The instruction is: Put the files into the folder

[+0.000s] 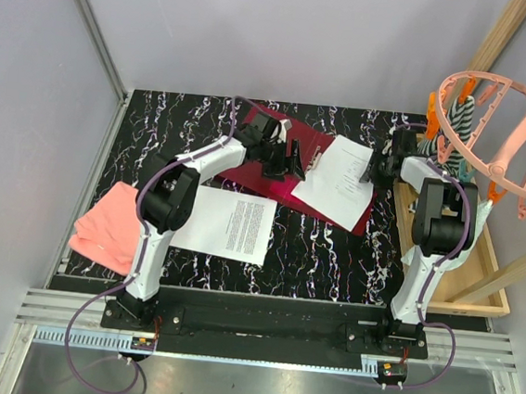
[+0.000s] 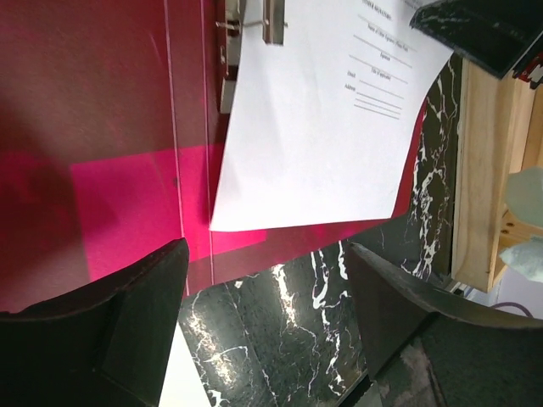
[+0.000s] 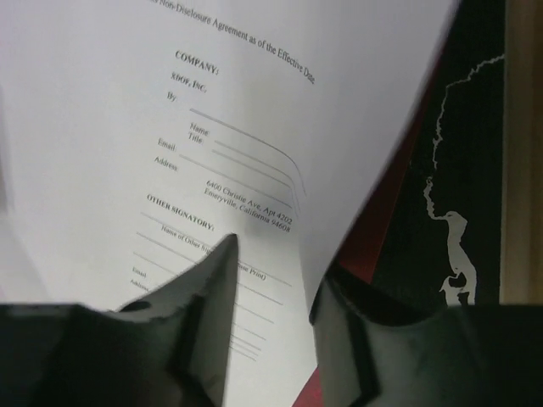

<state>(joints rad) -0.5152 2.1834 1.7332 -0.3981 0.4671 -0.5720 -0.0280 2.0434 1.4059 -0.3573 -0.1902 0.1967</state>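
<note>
The dark red folder lies open at the table's middle back. One white printed sheet lies on its right half. A second sheet lies on the table in front of the folder. My left gripper is open and empty, hovering over the folder's middle. In the left wrist view my left gripper shows over the folder and the sheet. My right gripper is at that sheet's right edge. In the right wrist view my right gripper has its jaws apart, astride the sheet's raised edge, above the folder.
A pink folded cloth lies at the left edge. A wooden crate stands at the right, and it also shows in the left wrist view. A peach hanger rack hangs above it. Grey walls close the back and left.
</note>
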